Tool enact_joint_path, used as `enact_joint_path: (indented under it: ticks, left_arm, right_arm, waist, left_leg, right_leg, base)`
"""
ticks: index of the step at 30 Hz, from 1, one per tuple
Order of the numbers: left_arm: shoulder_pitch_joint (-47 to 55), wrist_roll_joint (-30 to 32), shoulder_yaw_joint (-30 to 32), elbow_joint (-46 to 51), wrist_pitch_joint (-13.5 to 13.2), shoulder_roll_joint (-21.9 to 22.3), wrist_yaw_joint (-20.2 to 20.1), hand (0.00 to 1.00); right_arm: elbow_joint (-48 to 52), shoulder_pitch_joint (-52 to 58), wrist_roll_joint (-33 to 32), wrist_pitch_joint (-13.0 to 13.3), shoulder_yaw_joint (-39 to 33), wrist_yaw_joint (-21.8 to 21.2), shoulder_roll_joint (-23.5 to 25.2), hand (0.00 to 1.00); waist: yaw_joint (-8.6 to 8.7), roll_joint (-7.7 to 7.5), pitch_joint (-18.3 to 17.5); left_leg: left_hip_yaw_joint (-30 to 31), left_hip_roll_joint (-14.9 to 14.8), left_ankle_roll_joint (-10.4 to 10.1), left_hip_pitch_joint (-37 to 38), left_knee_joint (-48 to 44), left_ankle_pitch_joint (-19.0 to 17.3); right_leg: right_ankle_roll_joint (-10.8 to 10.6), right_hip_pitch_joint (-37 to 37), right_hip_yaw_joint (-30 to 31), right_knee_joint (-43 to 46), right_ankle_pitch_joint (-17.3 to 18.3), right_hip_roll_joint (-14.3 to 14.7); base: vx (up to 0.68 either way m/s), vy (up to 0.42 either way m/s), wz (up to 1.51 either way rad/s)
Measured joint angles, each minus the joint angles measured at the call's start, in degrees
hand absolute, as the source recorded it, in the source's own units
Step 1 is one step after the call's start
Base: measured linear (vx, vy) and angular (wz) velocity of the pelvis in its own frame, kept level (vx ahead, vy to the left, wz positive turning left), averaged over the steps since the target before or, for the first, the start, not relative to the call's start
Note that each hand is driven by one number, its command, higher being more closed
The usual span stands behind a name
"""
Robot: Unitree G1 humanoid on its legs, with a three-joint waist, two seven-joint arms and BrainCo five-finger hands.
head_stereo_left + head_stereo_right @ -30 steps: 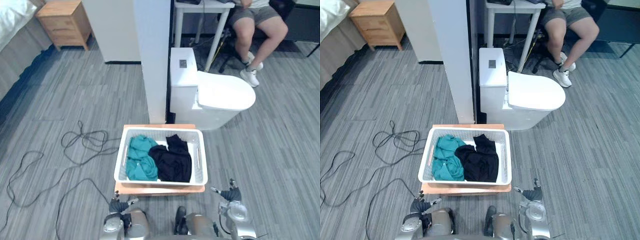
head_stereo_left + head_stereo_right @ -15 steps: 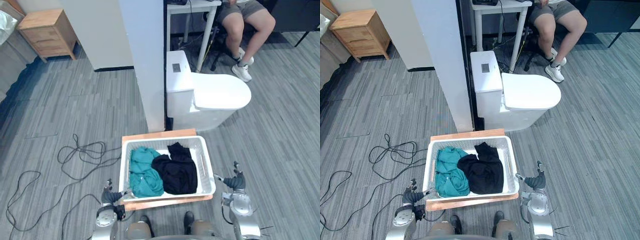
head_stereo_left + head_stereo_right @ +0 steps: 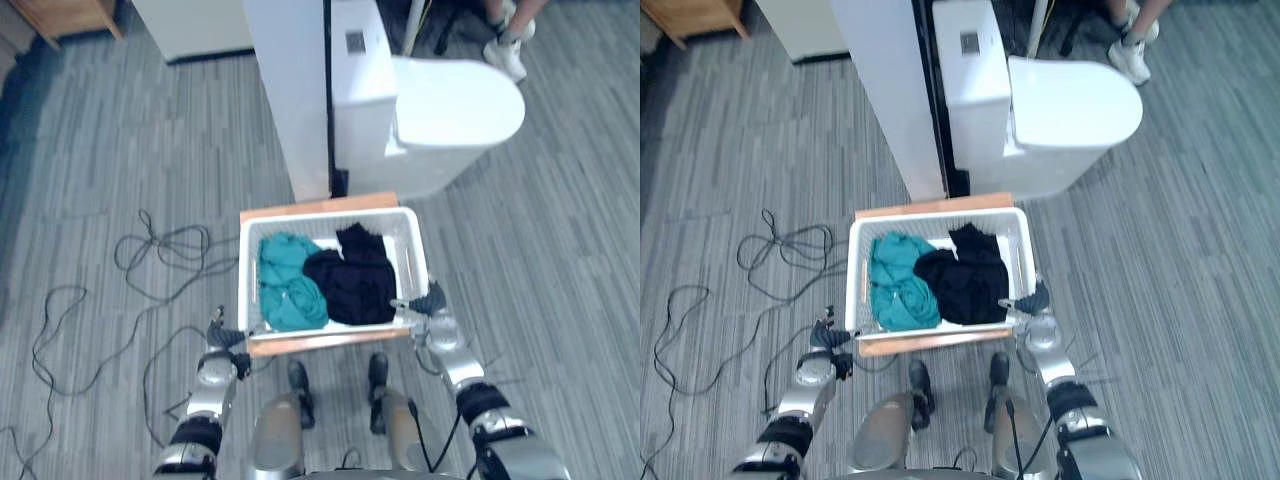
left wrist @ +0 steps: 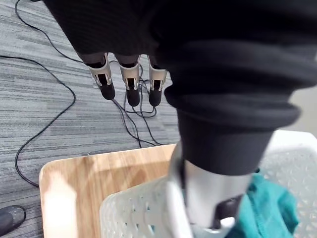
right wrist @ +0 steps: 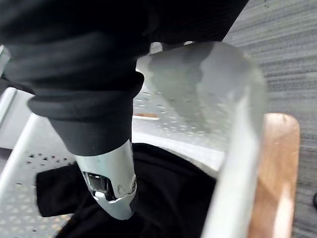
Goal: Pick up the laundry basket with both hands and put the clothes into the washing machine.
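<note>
White basket (image 3: 247, 275) on a wooden board (image 3: 320, 343) on the floor, holding teal clothes (image 3: 288, 285) beside black clothes (image 3: 352, 285). Left hand (image 3: 222, 337) at the near left corner — fingers (image 4: 130, 79) straight and clear of the basket, thumb at its rim. Right hand (image 3: 431, 300) at the near right corner — whether it grips cannot be told.
</note>
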State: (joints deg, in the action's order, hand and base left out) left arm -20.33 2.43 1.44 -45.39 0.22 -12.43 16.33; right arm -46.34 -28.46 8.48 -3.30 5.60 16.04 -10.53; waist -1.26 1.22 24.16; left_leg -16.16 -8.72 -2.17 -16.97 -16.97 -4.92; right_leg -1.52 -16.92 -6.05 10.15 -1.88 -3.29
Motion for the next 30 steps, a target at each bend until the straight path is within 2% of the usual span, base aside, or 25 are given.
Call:
enact_joint_path:
  ticks: [3,8,11,14,16,20,21,22,23,25,28,30]
  left_arm:
    - [-3.7,0.5,-2.2,-1.5,0.4,-0.6,-0.2,1.00]
    - [-3.8,0.3,-2.6,-1.3,0.7,-1.5,0.2,1.00]
    - [-2.9,0.0,-3.4,0.8,0.8,-2.0,0.4,1.00]
    - [2.3,-0.1,-3.7,8.1,1.2,-1.9,0.2,1.00]
    - [8.5,0.0,-4.0,14.5,1.6,-1.6,0.1,1.00]
    - [17.1,0.5,-4.1,22.1,1.7,0.1,0.0,1.00]
    - [19.3,0.5,-4.0,24.6,1.7,0.8,0.0,1.00]
    - [21.4,0.5,-4.1,26.9,1.7,1.5,0.0,1.00]
    - [22.3,0.5,-4.2,27.8,1.7,1.9,0.0,1.00]
    - [23.1,0.5,-5.2,28.9,1.8,2.4,-0.1,1.00]
    - [25.7,0.5,-5.8,31.5,1.9,2.6,-0.3,1.00]
    - [27.0,0.5,-5.7,33.5,1.9,2.8,-0.4,1.00]
  right_arm:
    - [0.2,-1.4,-1.5,-0.5,0.0,0.1,0.2,1.00]
    - [2.0,-0.8,-5.7,-0.6,-0.1,0.5,0.1,1.00]
    - [6.4,1.9,-6.9,-0.7,-0.2,0.6,0.0,1.00]
    - [14.8,8.4,-6.9,-0.9,-1.4,0.6,0.1,1.00]
    - [22.0,15.5,-6.8,-0.9,-1.9,0.6,0.6,1.00]
    - [29.5,22.7,-4.4,-0.8,-2.8,0.6,1.5,1.00]
    - [31.6,24.1,-3.4,-0.8,-2.9,0.6,2.0,1.00]
    - [33.8,25.2,-2.7,-0.8,-3.6,0.5,2.2,1.00]
    - [35.0,25.8,-2.2,-0.8,-3.9,0.4,2.3,1.00]
    - [38.2,28.7,-1.1,-0.8,-4.8,0.3,3.0,1.00]
    - [42.5,34.5,-0.2,-0.8,-6.2,0.2,5.7,1.00]
    - [45.6,36.7,0.6,-0.6,-6.4,0.2,7.0,1.00]
  waist:
    - [0.02,-0.15,0.1]
    - [-0.04,-0.26,0.2]
    - [-0.25,-0.26,0.2]
    - [-0.31,-0.37,0.3]
    - [0.27,-0.39,0.3]
    - [0.43,-0.43,0.2]
    - [0.34,-0.54,0.1]
    - [0.27,-0.54,0.0]
    - [0.44,-0.54,0.0]
    - [0.87,-0.75,-0.6]
    - [0.75,-2.36,-4.2]
    - [1.28,-3.12,-5.9]
  left_leg:
    - [0.5,-0.3,0.0,-2.5,-1.0,0.0]
    - [0.5,-0.6,-0.2,-2.8,-1.1,0.2]
    - [0.5,-0.6,0.1,-2.5,-1.1,0.4]
    - [0.5,-0.4,0.1,-1.3,-0.7,0.4]
    - [0.5,0.1,0.2,1.5,0.7,0.3]
    - [0.4,0.0,-0.1,5.0,0.3,-1.3]
    - [2.1,0.3,-0.4,5.1,-0.4,-1.8]
    - [7.3,1.1,-0.8,5.1,-0.9,-2.5]
    - [8.8,1.4,-0.8,5.3,-1.0,-3.0]
    - [8.5,1.8,-0.7,6.1,-0.6,-3.1]
    - [5.6,1.9,-0.6,7.8,0.9,-3.2]
    - [1.1,1.2,0.1,8.9,-0.5,-4.7]
  right_leg:
    - [0.0,-2.1,-0.1,0.4,0.0,-0.3]
    - [0.7,-2.6,-0.2,0.9,-0.6,-0.1]
    - [0.7,-2.6,-0.2,1.1,-0.8,0.1]
    - [0.8,-2.0,0.0,2.0,0.2,0.0]
    - [0.7,0.3,-0.2,2.0,1.3,-0.2]
    - [0.6,3.8,0.3,1.7,2.4,0.6]
    - [0.6,3.9,1.1,1.7,2.4,1.0]
    - [0.5,3.9,2.0,1.7,2.4,1.3]
    - [0.5,4.0,2.3,1.8,2.4,1.4]
    - [0.2,4.6,2.8,1.6,2.3,1.1]
    - [-0.7,4.8,5.6,-0.1,1.3,1.3]
    - [-1.2,4.4,8.4,-2.2,-0.9,2.0]
  base:
    - [-0.10,0.030,0.02]
    - [0.03,-0.007,-0.03]
    - [0.08,-0.003,-0.01]
    - [0.11,0.008,0.00]
    - [0.13,0.011,0.07]
    - [0.08,0.005,-0.08]
    - [0.04,-0.020,-0.31]
    - [0.03,-0.030,-0.37]
    - [0.01,-0.015,-0.27]
    - [0.00,0.040,-0.12]
    - [0.03,0.068,-0.50]
    - [-0.01,0.066,-0.97]
